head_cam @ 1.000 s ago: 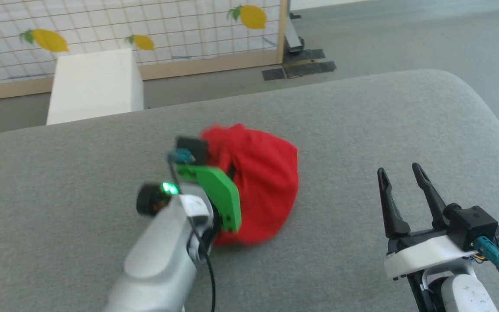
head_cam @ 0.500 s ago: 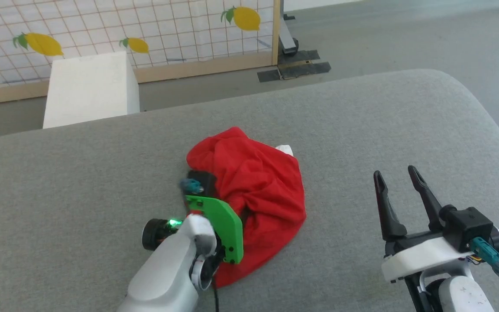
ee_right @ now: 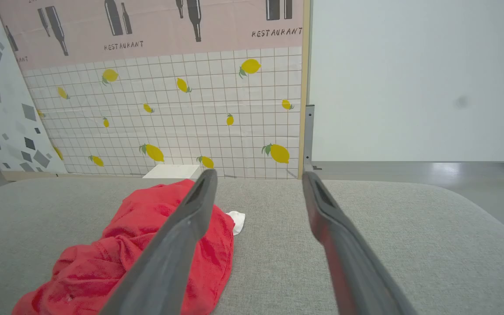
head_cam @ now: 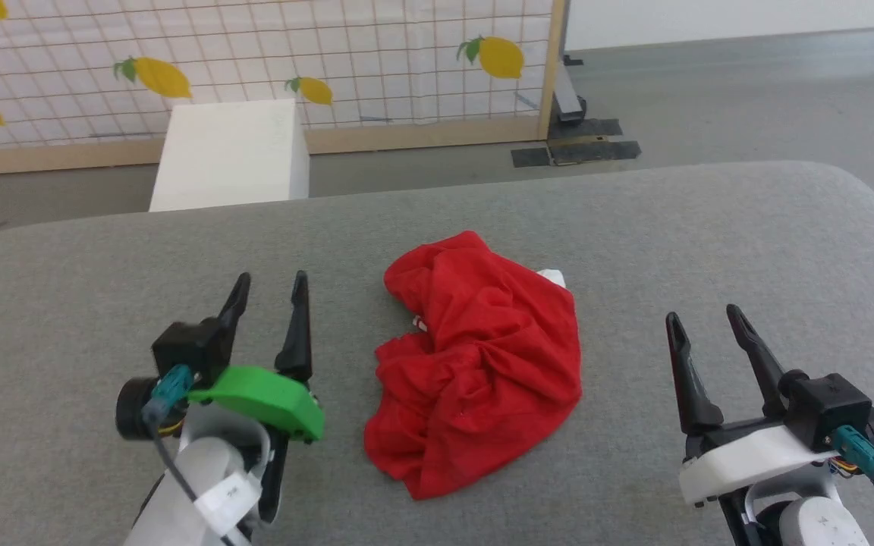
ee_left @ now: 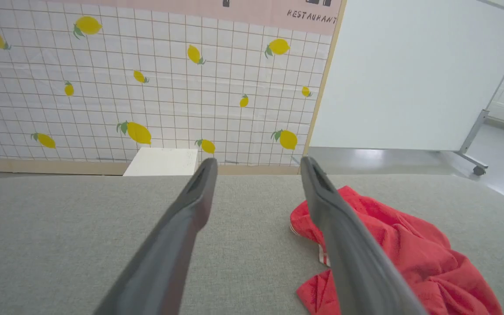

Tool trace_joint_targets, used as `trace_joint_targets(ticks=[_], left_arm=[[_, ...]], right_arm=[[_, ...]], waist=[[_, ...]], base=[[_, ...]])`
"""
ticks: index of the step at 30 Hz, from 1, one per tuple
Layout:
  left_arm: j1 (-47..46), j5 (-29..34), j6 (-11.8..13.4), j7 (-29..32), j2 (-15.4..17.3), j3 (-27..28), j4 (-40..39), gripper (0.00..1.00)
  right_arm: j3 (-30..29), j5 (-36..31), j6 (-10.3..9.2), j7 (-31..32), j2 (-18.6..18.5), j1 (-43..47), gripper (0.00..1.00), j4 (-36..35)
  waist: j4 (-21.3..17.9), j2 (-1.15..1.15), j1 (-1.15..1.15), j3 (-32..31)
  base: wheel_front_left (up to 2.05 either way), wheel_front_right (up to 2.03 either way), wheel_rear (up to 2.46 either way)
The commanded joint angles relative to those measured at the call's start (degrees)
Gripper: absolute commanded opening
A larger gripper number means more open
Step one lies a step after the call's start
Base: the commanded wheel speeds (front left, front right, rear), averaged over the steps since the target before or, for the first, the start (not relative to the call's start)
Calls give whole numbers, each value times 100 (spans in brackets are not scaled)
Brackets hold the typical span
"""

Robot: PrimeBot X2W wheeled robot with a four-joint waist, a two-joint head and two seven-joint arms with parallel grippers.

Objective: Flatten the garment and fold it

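left hand (head_cam: 271,277) released the red jersey (head_cam: 482,356), backed off; right hand (head_cam: 700,313) idle; both spread, empty. Jersey still crumpled.

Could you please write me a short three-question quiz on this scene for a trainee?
1. True or false: the garment lies flat on the table.
2. Fill in: the left gripper and right gripper both have jaws that are ____.
3. The garment is: A) in the left gripper, B) in the right gripper, C) held by neither.

Key: 1 false, it is crumpled; 2 open; 3 C.
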Motion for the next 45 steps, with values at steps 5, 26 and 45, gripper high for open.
trace_joint_targets(ticks=[5, 26, 45], left_arm=[[663, 450, -12, -48, 37, 459, -672, 100], [1376, 1342, -646, -51, -737, 1496, -1282, 100], [1180, 1462, -809, -51, -900, 1506, -1228, 100]], right_arm=[[4, -15, -9, 54, 2, 119, 100, -70], [-465, -299, -9, 1187, -22, -1715, 100, 1967], [-380, 359, -9, 3011, -145, -3519, 0, 4500]], waist=[[328, 0, 0, -78], [940, 0, 0, 290], [1311, 0, 0, 602]], base=[[0, 0, 0], [0, 0, 0], [0, 0, 0]])
